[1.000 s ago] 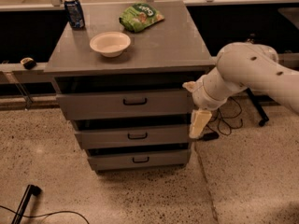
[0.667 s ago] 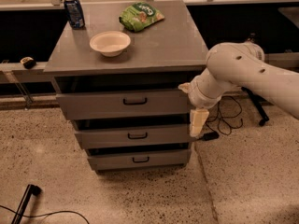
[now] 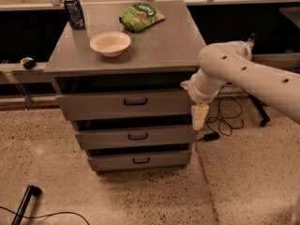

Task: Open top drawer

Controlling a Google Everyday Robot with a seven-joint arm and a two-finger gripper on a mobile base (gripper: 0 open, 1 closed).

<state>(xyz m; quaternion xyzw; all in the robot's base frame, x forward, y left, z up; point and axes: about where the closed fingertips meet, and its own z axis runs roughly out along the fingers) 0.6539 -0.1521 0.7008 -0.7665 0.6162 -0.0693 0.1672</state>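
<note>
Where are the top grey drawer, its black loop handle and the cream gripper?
Top grey drawer (image 3: 89,106): camera view, left of its front.
Black loop handle (image 3: 135,102): camera view, its bar.
Cream gripper (image 3: 200,117): camera view, lower tip, beside the drawer's right edge.

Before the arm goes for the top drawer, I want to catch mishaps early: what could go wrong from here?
1. The gripper hangs at the right end of the top drawer, well away from its small black handle; a sideways approach might clip the drawer front's corner.
2. A hard pull may shake the cabinet and shift the soda can near its back left corner, or the bowl.
</note>
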